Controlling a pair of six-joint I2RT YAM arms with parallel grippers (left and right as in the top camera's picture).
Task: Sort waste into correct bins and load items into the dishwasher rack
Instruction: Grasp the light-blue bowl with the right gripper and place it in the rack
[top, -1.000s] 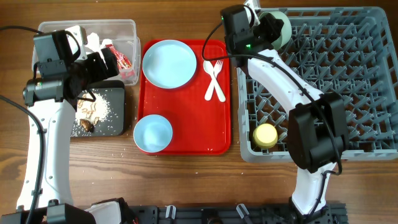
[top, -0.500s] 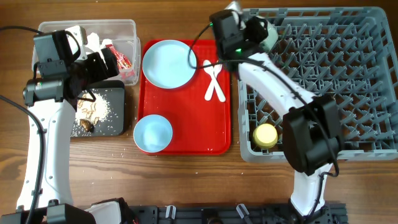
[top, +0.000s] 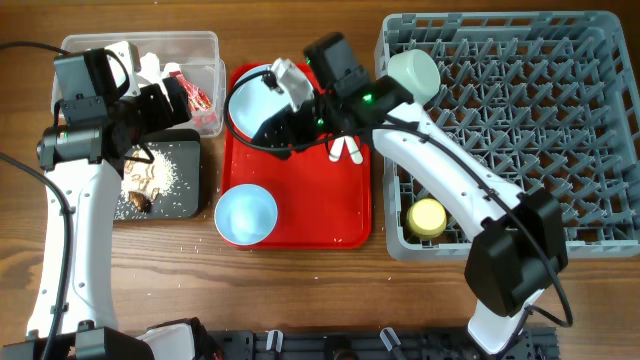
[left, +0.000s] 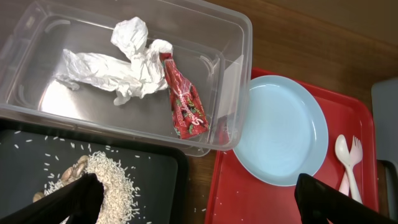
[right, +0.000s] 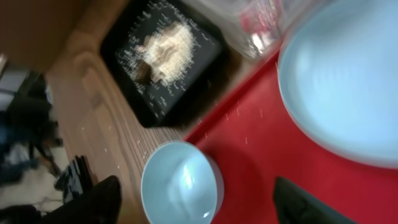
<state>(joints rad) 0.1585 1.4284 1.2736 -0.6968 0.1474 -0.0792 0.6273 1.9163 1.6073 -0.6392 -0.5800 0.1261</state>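
Plastic by its look, the light blue bowl (top: 246, 214) at the near left of the red tray (top: 335, 210) is judged light, stiff and slippery. It is best taken at the rim, one finger inside and one outside. The right gripper (right: 199, 202) is moving, spread and empty, over the tray, the bowl framed between its fingers. The left gripper (left: 202, 202) is likewise spread by the clear tub (left: 93, 124).

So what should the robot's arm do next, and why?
Probably lower the right gripper to the blue bowl and take its rim. The gripper is open and empty above the red tray, and its wrist view shows that bowl right ahead. The green bowl and yellow cup sit in the rack, so this bowl looks like a sensible next pick.
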